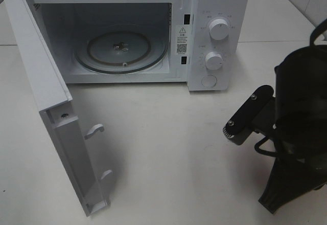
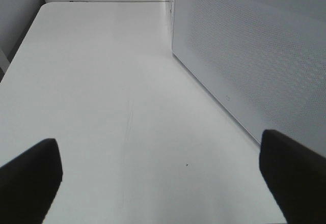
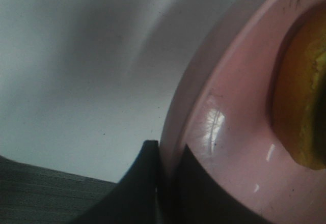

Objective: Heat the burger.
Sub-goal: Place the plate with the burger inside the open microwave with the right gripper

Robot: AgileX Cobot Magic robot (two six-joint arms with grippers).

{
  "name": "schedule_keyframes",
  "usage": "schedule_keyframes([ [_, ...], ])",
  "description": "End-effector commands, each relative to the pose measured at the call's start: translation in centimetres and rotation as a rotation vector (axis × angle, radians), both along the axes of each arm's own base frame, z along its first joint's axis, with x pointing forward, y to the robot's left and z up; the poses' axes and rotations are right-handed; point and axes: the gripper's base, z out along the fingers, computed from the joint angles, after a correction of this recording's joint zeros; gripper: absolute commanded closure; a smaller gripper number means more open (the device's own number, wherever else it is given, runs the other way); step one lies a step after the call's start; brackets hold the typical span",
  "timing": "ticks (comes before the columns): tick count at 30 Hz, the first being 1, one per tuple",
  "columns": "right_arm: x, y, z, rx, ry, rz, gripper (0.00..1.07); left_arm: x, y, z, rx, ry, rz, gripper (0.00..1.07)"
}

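Note:
The right wrist view shows the burger [image 3: 301, 89] only in part, as a golden-brown bun edge with yellow at the rim, lying on a shallow pink plate [image 3: 229, 132]. My right gripper [image 3: 165, 152] is shut on the plate's rim, one dark finger on each side of it. In the high view neither burger nor plate shows; only my right arm [image 1: 296, 128] is seen, at the right edge. My left gripper [image 2: 163, 183] hangs open over bare table with nothing between its fingers [image 2: 28, 178].
A white microwave [image 1: 217, 10] stands at the back with its door [image 1: 51, 107] swung out to the left. Its glass turntable [image 1: 121, 48] has nothing on it. The door's perforated outer face [image 2: 244, 51] is close beside my left gripper.

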Motion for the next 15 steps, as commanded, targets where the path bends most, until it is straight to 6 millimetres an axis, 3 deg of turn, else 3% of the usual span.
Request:
schedule_keyframes([
  [1, -0.3, -0.1, 0.5, -0.071, -0.026, 0.026, 1.07, -0.3, 0.0, 0.0, -0.001, -0.031, -0.002, 0.06],
  [15, -3.0, 2.4, 0.5, -0.109, 0.013, 0.293, 1.07, -0.3, 0.0, 0.0, -0.001, -0.031, -0.002, 0.06],
])
